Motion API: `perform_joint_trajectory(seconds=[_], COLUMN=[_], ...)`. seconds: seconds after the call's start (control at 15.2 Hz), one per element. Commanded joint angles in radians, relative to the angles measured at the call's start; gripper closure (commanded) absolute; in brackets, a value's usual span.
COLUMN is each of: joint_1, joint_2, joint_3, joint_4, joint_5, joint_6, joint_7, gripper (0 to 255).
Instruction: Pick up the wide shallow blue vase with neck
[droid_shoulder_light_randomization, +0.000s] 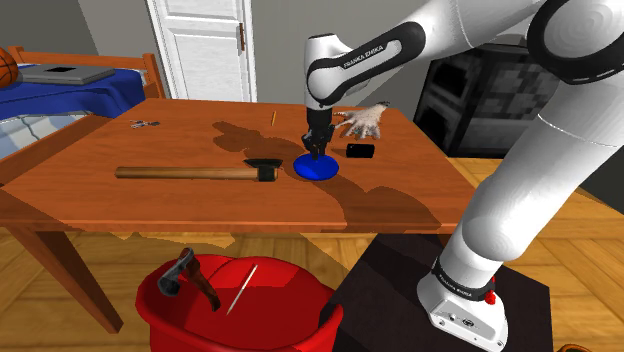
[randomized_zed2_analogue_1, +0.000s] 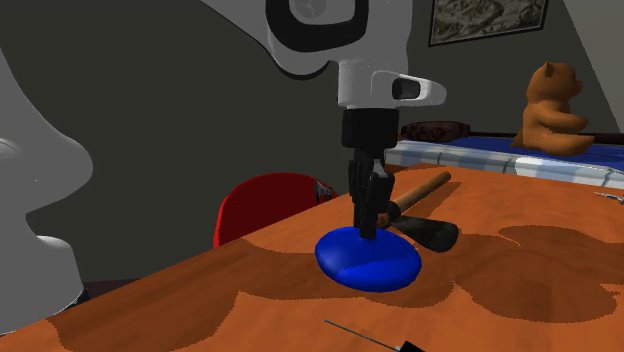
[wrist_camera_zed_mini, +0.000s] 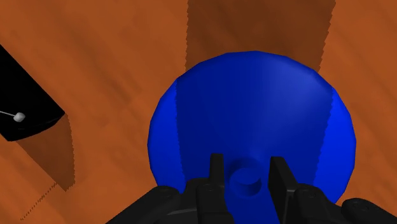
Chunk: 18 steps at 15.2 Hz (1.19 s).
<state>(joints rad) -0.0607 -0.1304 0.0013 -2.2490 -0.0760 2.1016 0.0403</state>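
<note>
The wide, shallow blue vase rests on the wooden table, its short neck pointing up. My gripper has come straight down over it. One black finger stands on each side of the neck. In the wrist view a thin gap shows between each finger and the neck, so the fingers are open around it and not clasping. The vase sits flat on the table.
A wooden-handled axe lies just beside the vase. A black phone and a pale glove lie behind it. Keys sit at the far edge. Below the table's front edge stands a red bucket.
</note>
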Motion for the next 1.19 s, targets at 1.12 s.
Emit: perform_joint_trajectory(seconds=[1.12], joint_1=[0.001], joint_2=[-0.051], joint_3=[0.001], joint_4=[0.11], joint_5=[0.006], joint_6=[-0.162], joint_7=[-0.011], gripper=[255])
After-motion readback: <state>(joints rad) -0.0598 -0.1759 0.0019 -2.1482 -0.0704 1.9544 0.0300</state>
